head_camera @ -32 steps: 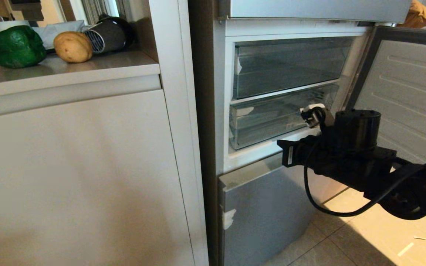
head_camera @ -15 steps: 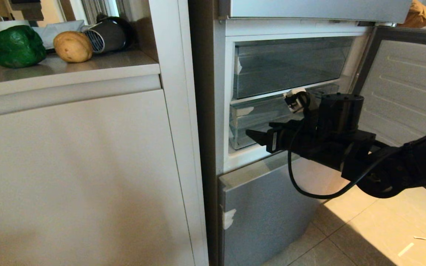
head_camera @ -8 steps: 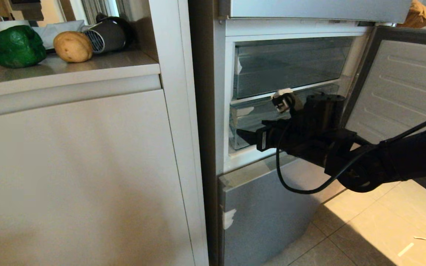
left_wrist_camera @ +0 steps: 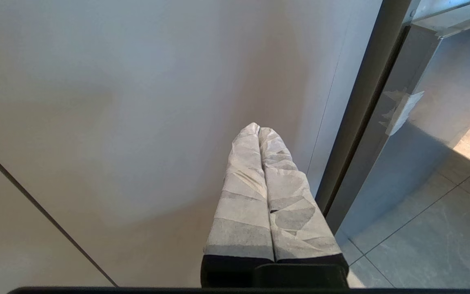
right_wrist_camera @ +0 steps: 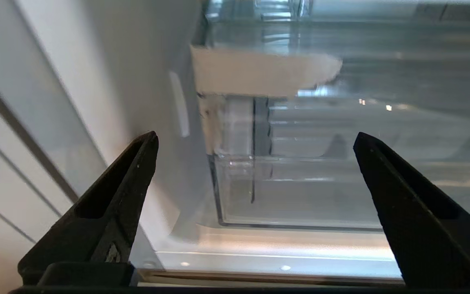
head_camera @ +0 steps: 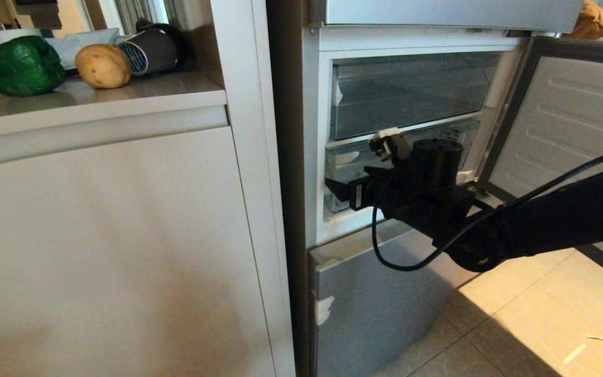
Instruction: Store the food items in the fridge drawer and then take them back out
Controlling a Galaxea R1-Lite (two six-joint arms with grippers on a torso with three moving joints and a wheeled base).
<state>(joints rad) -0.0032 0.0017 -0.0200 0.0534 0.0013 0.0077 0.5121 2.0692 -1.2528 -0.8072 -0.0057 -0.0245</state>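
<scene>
Two fingers of right gripper (head_camera: 335, 188) spread wide, empty, level at drawer (head_camera: 348, 162) front's left end; drawer runs crosswise. Left gripper (left_wrist_camera: 259, 134) closed, parked. Pepper (head_camera: 23, 65), potato (head_camera: 103, 66) on worktop (head_camera: 123, 97), back edge.

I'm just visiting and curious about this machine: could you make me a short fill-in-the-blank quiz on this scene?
1. The right pincer is wide ____.
2. It points at the clear fridge drawer, which holds ____ food.
3. The green pepper and tan potato sit on the ____.
4. The left pincer is ____.

Missing words: open; no; counter; shut
</scene>
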